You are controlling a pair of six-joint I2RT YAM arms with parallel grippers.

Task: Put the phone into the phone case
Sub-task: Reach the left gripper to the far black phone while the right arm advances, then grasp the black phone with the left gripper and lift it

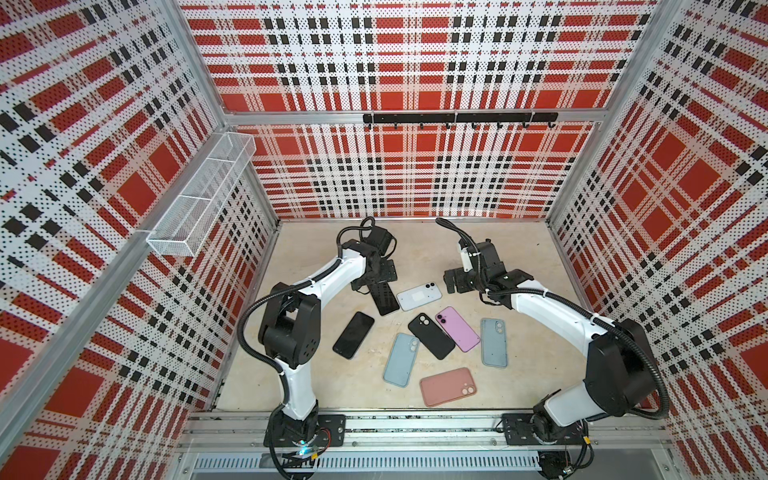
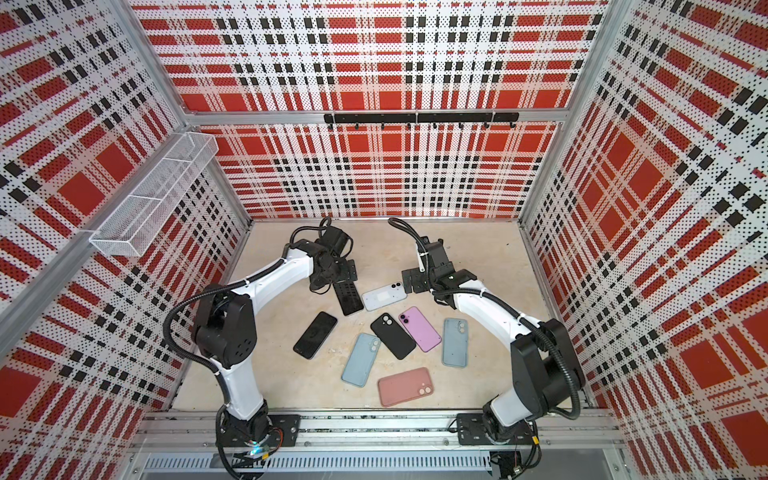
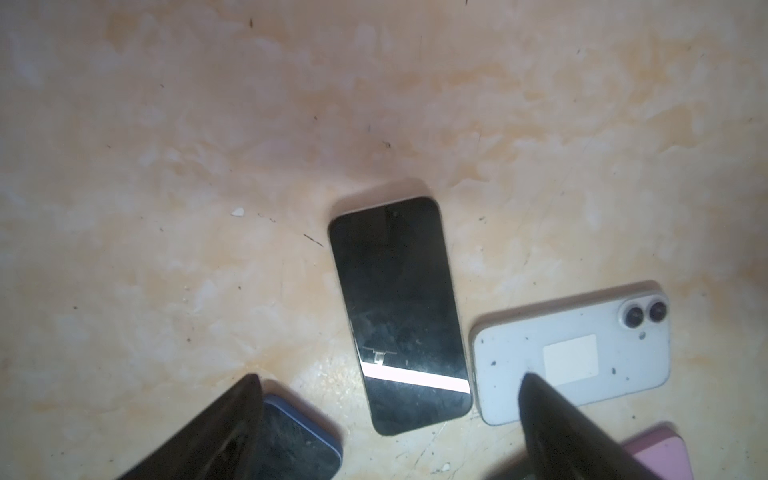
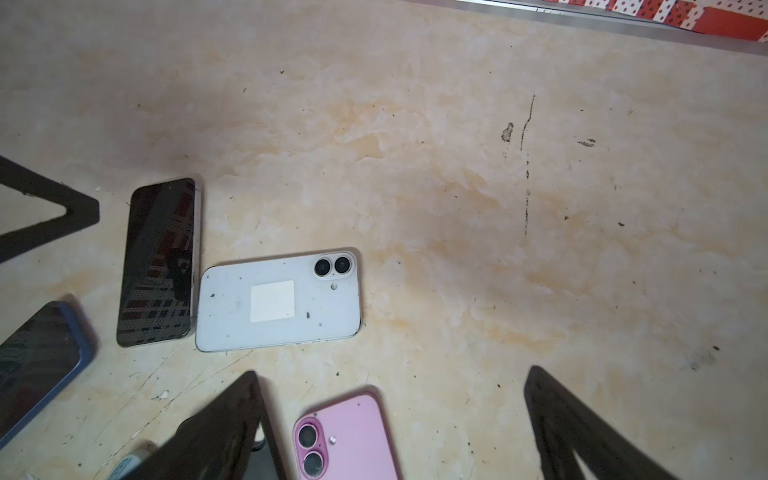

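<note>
The phone lay screen-up on the counter, its dark glass smudged, just beside a white phone lying back-up. The left gripper hung wide open over it, holding nothing; the right gripper gaped empty too. Bare counter stretched beyond toward the back wall. The top views showed the blue case and the pink case, nearer the counter's front edge.

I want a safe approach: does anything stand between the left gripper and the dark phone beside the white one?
Nothing visible does. The left gripper hangs open over the dark phone, whose screen is bare. The white phone lies close beside one long side and may crowd the grasp.
</note>
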